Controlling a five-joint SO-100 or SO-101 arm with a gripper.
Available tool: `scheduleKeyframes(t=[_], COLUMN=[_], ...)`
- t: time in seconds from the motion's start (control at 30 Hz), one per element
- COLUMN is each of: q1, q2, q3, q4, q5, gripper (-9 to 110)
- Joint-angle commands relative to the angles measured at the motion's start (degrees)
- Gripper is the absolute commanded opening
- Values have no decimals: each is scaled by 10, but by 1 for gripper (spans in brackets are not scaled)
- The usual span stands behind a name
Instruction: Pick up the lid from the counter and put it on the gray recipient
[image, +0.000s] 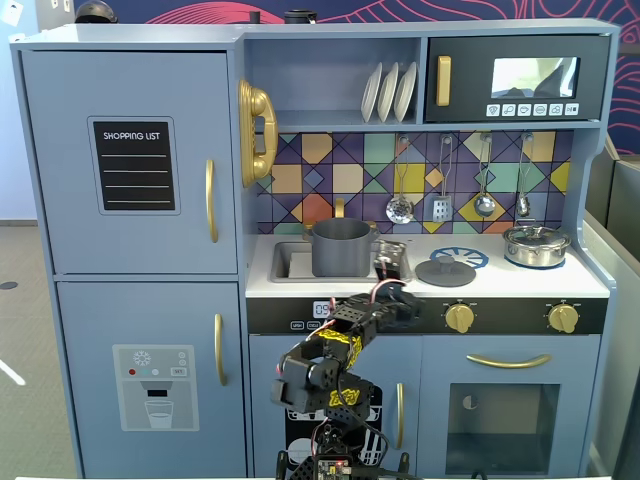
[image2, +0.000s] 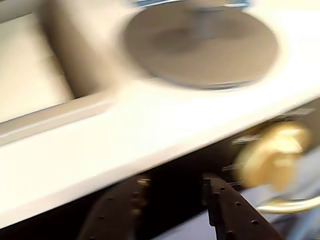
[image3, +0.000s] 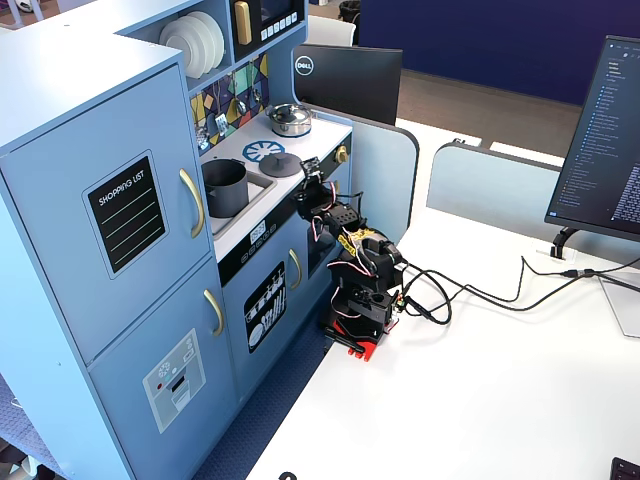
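On the white counter (image: 520, 280) the lid (image: 445, 271) lies flat right of the gray recipient (image: 341, 247), and the hand (image2: 172, 187), open and empty, could easily slide it off that low knob.

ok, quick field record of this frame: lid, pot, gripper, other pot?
lid: flat on the counter, right of the gray recipient, untouched
gray recipient: upright in the sink, open top
gripper: over the counter between pot and lid, holding nothing; jaw state unclear
steel pot: far right of the counter, lidded
wrist view: motion-blurred, lid ahead
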Motion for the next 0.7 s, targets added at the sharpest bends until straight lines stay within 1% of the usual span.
scheduleKeyframes(t=[0.0,0.13,0.2,0.43,0.57,0.67], q1=[7,21,28,75,76,69], q2=[4,22,59,165,178,146], q3=[-46,-50,-62,-52,-68,-84], q4=[-105,-112,-63,47,59,44], q5=[-4,5,-2,-7,-13,-10], gripper=[8,17,17,16,17,18])
